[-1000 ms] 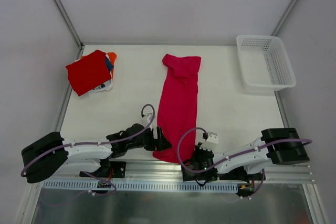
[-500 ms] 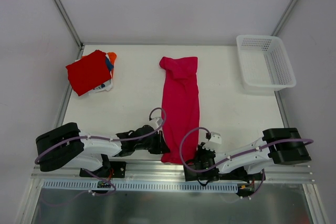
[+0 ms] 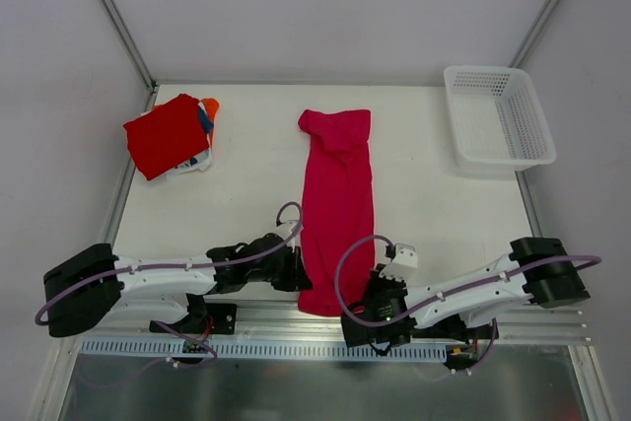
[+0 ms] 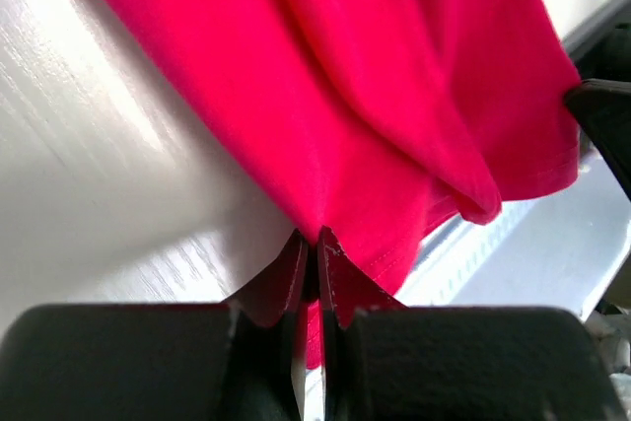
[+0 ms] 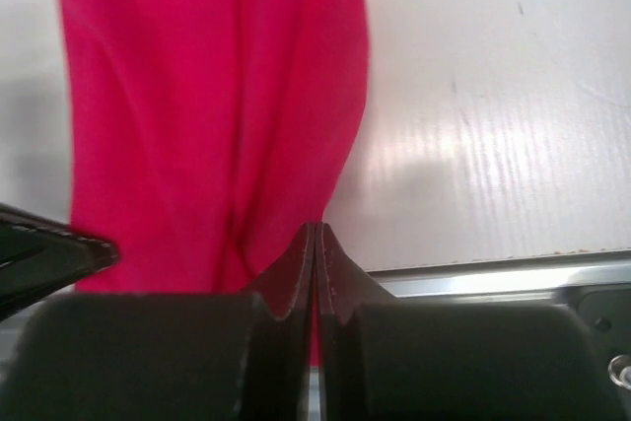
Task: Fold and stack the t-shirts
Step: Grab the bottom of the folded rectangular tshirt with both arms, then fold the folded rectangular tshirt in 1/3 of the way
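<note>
The pink shirt (image 3: 337, 206) is folded lengthwise only.
The left fingers (image 4: 296, 273) and right fingers (image 5: 296, 278) clench its near hem; crosswise folds and stacking on the red-topped pile (image 3: 166, 135) remain.

A white table (image 3: 246, 189) stands enclosed by pale walls (image 3: 325, 7) with grey metal corner posts (image 3: 115, 17).

The two are built alike: the left arm (image 3: 163, 281) and the right arm (image 3: 468, 290) have slim white links between black joints, with a bulky black housing at the end farthest from the gripper. A thin purple cable (image 3: 337, 278) loops out behind each gripper. The left gripper (image 4: 308, 242) and the right gripper (image 5: 314, 232) have black bodies and dark fingers (image 5: 286, 278) tapering to thin wedges.
</note>
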`<control>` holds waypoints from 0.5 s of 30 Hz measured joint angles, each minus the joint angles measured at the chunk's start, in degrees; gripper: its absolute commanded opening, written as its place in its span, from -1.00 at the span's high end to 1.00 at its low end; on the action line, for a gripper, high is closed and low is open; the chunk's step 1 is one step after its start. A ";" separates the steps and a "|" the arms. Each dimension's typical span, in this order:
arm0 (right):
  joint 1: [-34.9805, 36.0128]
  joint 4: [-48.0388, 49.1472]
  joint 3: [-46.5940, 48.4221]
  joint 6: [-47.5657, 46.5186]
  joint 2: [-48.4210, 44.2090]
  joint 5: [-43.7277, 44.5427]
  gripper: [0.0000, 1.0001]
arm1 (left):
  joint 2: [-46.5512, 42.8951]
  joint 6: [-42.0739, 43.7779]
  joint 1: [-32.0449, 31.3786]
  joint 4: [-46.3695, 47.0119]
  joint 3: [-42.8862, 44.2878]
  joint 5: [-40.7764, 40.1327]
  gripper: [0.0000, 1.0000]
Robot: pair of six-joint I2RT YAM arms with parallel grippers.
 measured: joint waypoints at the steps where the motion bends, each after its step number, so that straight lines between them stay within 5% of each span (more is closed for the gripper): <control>1: 0.15 -1.73 2.08 0.02 -0.44 0.79 0.99 | -2.10 0.15 0.02 -2.01 0.33 -0.04 1.00; 15: -2.25 -12.98 9.77 -1.22 -2.67 9.18 0.99 | -12.83 5.07 0.00 -17.14 8.13 -4.96 0.98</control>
